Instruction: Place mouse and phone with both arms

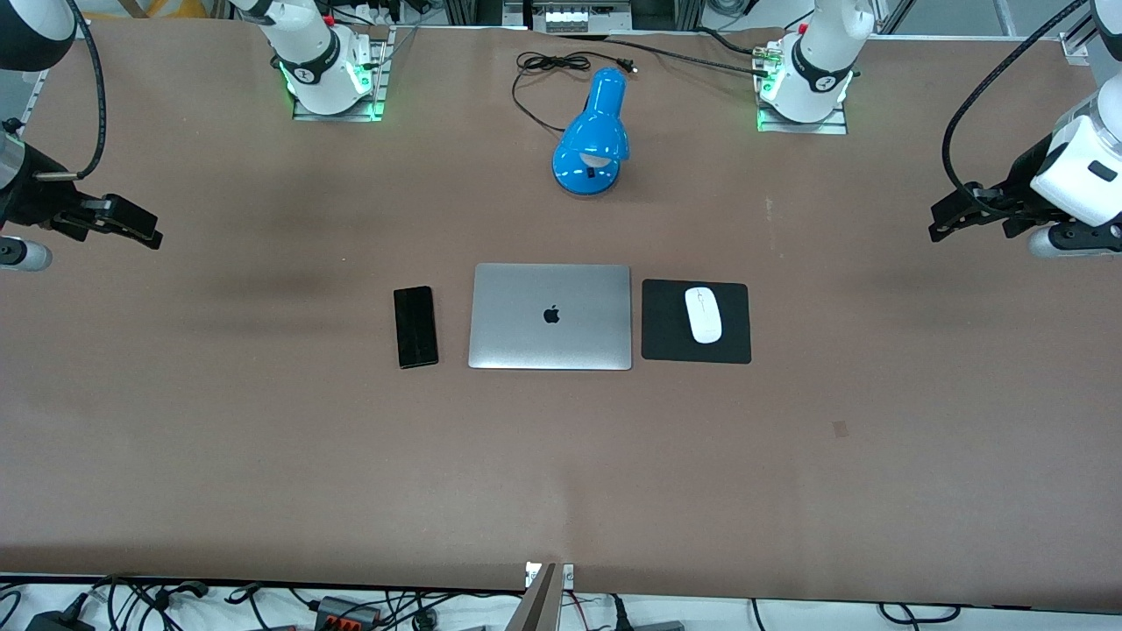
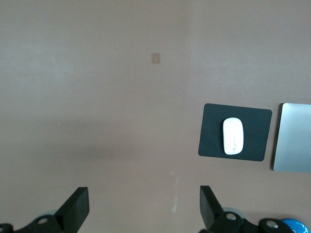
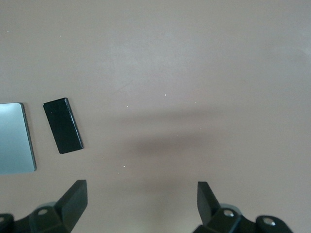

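The white mouse [image 1: 703, 315] lies on a square black mat [image 1: 666, 333] beside the silver laptop, toward the left arm's end; it also shows in the left wrist view [image 2: 233, 136]. The black phone [image 1: 415, 326] lies flat on the table beside the laptop, toward the right arm's end, and shows in the right wrist view [image 3: 62, 124]. My left gripper [image 1: 951, 219] is open and empty, up over bare table at the left arm's end. My right gripper [image 1: 131, 230] is open and empty, up over bare table at the right arm's end.
A closed silver laptop [image 1: 550, 316] lies between phone and mat. A blue desk lamp [image 1: 592, 138] with a black cord [image 1: 543, 70] stands farther from the front camera than the laptop. The brown table [image 1: 561, 473] is bare nearer the front camera.
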`<action>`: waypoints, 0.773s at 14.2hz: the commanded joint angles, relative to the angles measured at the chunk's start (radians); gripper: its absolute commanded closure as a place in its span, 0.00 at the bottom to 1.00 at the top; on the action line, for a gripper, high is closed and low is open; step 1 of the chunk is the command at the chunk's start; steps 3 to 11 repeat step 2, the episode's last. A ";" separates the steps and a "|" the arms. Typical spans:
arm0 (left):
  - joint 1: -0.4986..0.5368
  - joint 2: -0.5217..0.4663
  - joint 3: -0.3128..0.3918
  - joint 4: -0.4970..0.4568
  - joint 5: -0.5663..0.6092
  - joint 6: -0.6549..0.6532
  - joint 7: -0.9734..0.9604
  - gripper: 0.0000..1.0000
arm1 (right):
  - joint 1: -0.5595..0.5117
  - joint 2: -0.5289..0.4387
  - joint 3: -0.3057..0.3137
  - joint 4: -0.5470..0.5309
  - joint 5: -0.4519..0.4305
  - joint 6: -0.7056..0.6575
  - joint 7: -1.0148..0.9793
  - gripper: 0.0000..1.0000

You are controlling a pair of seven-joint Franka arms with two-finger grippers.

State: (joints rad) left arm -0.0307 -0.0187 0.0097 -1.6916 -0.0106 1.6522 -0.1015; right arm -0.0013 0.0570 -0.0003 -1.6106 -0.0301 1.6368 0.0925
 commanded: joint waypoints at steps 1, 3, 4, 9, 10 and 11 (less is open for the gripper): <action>-0.011 -0.009 0.007 0.009 0.021 -0.022 0.008 0.00 | 0.007 0.006 -0.006 0.021 0.015 -0.017 -0.020 0.00; -0.012 -0.009 0.006 0.010 0.021 -0.022 0.008 0.00 | 0.007 0.006 -0.006 0.021 0.015 -0.017 -0.020 0.00; -0.012 -0.009 0.006 0.010 0.021 -0.022 0.008 0.00 | 0.007 0.006 -0.006 0.021 0.015 -0.017 -0.020 0.00; -0.012 -0.009 0.006 0.010 0.021 -0.022 0.008 0.00 | 0.007 0.006 -0.006 0.021 0.015 -0.017 -0.020 0.00; -0.012 -0.009 0.006 0.010 0.021 -0.022 0.008 0.00 | 0.007 0.006 -0.006 0.021 0.015 -0.017 -0.020 0.00; -0.012 -0.009 0.006 0.010 0.021 -0.022 0.008 0.00 | 0.007 0.006 -0.006 0.021 0.015 -0.017 -0.020 0.00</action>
